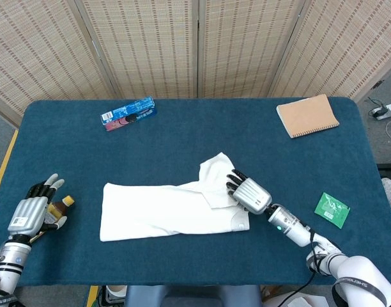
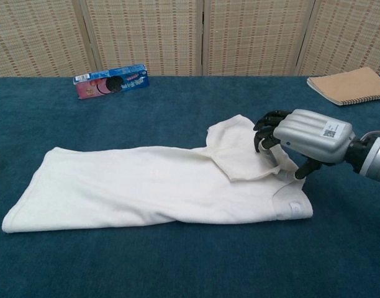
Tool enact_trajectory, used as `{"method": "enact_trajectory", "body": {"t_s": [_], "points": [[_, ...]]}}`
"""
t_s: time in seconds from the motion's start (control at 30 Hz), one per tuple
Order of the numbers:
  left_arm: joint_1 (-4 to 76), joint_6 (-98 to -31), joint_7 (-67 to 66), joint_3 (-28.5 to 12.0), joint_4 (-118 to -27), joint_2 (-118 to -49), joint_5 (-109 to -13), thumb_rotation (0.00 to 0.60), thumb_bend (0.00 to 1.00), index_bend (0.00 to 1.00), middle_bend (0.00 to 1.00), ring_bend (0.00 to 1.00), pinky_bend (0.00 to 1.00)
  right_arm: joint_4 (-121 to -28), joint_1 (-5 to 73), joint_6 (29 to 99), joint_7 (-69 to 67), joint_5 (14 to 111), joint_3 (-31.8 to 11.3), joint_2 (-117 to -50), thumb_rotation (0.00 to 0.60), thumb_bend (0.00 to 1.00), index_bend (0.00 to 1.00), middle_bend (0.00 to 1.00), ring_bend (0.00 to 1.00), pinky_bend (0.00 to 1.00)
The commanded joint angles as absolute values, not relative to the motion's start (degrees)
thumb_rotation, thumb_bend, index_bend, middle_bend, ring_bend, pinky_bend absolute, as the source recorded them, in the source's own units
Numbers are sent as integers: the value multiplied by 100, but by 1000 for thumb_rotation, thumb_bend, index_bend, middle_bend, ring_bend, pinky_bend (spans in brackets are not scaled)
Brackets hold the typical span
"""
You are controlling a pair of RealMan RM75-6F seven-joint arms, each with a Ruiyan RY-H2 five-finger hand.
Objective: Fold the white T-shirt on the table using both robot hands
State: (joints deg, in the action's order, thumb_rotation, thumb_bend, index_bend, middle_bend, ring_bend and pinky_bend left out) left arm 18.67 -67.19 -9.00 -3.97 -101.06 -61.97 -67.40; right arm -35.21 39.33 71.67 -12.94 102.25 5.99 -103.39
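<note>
The white T-shirt (image 1: 163, 211) lies on the blue table as a long flat band, with one sleeve flap (image 2: 239, 152) folded up at its right end. My right hand (image 1: 248, 193) rests on that right end, palm down. In the chest view the right hand (image 2: 305, 135) has its dark fingers curled onto the flap, and a strip of cloth edge is pinched between fingers and thumb. Far to the left, near the table's edge, my left hand (image 1: 30, 213) lies apart from the shirt with its fingers spread, holding nothing. The chest view does not show it.
A small brown bottle (image 1: 61, 206) lies right beside the left hand. A blue cookie box (image 1: 128, 113) sits at the back left. A tan notebook (image 1: 307, 115) lies at the back right, and a green packet (image 1: 331, 209) lies right of the right arm.
</note>
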Motion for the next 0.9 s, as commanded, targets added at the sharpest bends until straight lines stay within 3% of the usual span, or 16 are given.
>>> {"method": "enact_trajectory", "body": {"t_s": [0.03,0.3,0.57,0.9], "points": [[1863,-6726,-894,-402,-10105,-6192,-6753,600,279,0,0,0,11,-3512,3943,7185,-1362,10166,547,-10373,600,302,639,385,184,115],[1836,-6757,-864,-421,-10102,-6164,-6771,600,279,0,0,0,11,-3613,4007,7148,-1459,9715,100,-10470,600,307,667,401,202,115],[1791,-6789,-839,-409,-10121,-6134,-6804,600,279,0,0,0,11,-3685,4202,6679,-1389,9022,-528,-10683,600,308,667,401,202,115],[1739,-6805,-830,-388,-10121,-6105,-6809,600,279,0,0,0,11,-3416,4575,6023,-1252,8599,-866,-11012,600,306,667,401,203,115]]}}
